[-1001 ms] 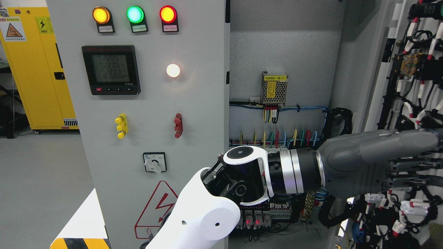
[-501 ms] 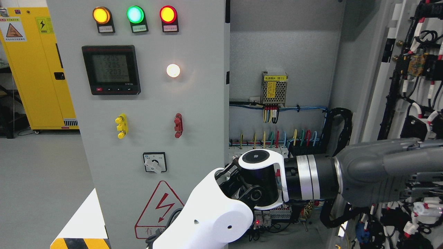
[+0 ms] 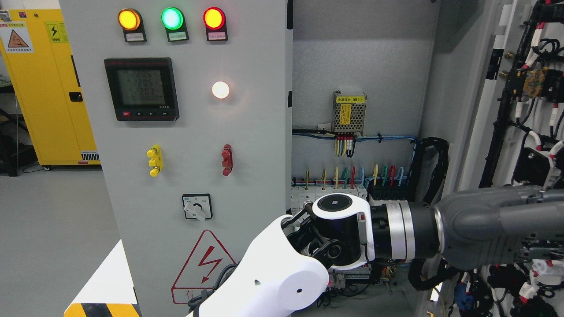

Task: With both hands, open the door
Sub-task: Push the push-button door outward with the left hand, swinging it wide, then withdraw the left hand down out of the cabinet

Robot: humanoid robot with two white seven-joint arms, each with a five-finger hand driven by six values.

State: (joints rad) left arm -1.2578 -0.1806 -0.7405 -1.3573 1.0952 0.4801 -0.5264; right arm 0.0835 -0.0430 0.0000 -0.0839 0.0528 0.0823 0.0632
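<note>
Grey cabinet interior (image 3: 361, 66), right door (image 3: 524, 110) ajar

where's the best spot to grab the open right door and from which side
Judging by its pose, take the right door by its free vertical edge, coming from the cabinet side on the left. Its inner face is packed with wiring and terminals, so that pale edge strip looks like the only bare part. The left robot hand already reaches across at that height.

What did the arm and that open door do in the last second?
The left hand slid rightward and a little lower, pushing the right door wider open. Nothing visibly grabbed or released. The left panel with its lamps and the inside wiring stayed as they were.
</note>
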